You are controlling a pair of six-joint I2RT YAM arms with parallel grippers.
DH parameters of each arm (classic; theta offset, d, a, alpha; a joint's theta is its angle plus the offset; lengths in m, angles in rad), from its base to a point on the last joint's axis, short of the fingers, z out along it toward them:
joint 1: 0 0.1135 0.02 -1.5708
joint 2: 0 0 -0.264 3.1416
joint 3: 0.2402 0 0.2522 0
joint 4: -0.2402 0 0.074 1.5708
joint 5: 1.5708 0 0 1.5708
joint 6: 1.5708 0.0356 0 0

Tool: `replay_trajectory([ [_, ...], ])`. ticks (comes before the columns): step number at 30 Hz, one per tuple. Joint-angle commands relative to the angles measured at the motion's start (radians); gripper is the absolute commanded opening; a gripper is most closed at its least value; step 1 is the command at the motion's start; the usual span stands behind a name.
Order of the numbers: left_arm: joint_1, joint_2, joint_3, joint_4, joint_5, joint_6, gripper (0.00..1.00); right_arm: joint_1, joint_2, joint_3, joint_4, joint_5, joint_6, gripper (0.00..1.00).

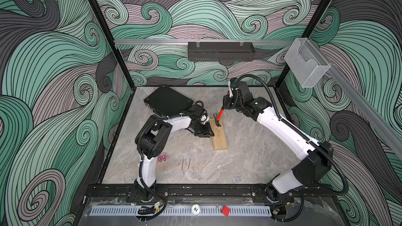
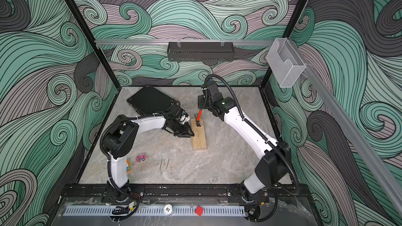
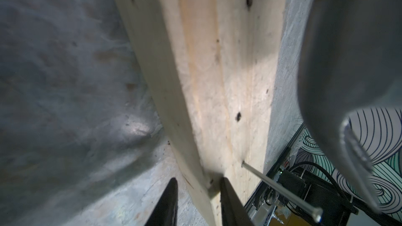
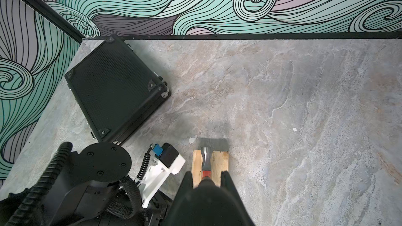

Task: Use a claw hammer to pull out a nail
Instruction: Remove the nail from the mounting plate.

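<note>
The left gripper [image 3: 196, 181] sits astride the left edge of the wood block [image 1: 220, 141] at mid-bench, jaws slightly apart and gripping nothing. A nail [image 3: 280, 189] sticks out of the block. The claw hammer [image 1: 219, 117] rests head-down on the block's far end, its handle clamped in the right gripper [image 4: 206, 179].

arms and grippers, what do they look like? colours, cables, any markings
The left arm and right arm have white shells, black joint housings and black corrugated conduit. The left gripper and right gripper have black tapered fingers. A blue connector sits at the left wrist. No readable markings.
</note>
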Motion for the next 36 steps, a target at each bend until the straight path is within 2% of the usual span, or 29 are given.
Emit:
replay_trajectory([
  [1,-0.008,0.041,0.018,-0.062,-0.051,0.011,0.29,-0.003,-0.027,-0.012,0.095,0.017,0.025,0.0],
  [16,-0.008,0.055,0.039,-0.093,-0.067,0.015,0.25,-0.003,-0.085,-0.088,0.152,0.147,0.027,0.0],
  [36,-0.008,0.062,0.043,-0.099,-0.067,0.018,0.23,0.0,-0.069,-0.185,0.266,0.144,0.073,0.0],
])
